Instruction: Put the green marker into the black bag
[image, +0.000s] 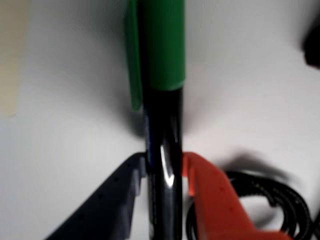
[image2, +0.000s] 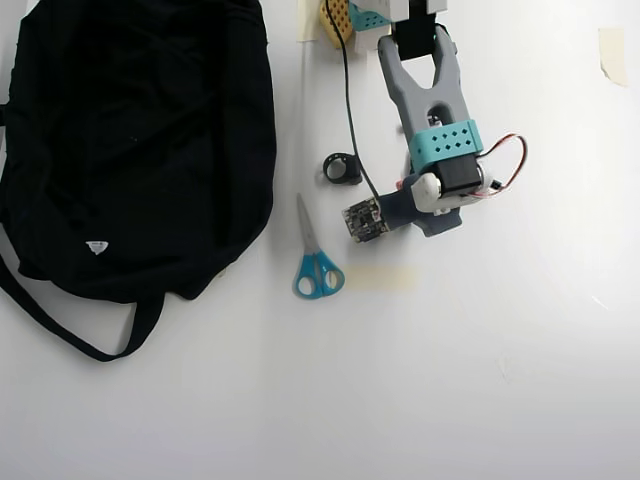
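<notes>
In the wrist view the gripper (image: 162, 167) has its dark finger and its orange finger pressed against either side of the green marker (image: 162, 100), clamped on the glossy black barrel just below the green cap, so the marker is firmly held and lying crosswise to the fingers; gripping the barrel rather than the cap seems sensible, since a cap could slip off. The white table (image: 70, 100) shows blurred behind it, which suggests the marker is lifted clear, though how high cannot be told. A coiled black cable (image: 280, 195) lies at the lower right of that view. In the overhead view the arm (image2: 432, 120) reaches down from the top edge and hides the marker and the fingers beneath the wrist. The black bag (image2: 140, 130) lies flat at the left, well apart from the arm, with its white logo toward the lower edge and a strap trailing below. Between them lie blue-handled scissors (image2: 314, 260) and a small black ring-shaped object (image2: 342, 168). The grasp looks done; the carry leftward over the scissors to the bag remains
</notes>
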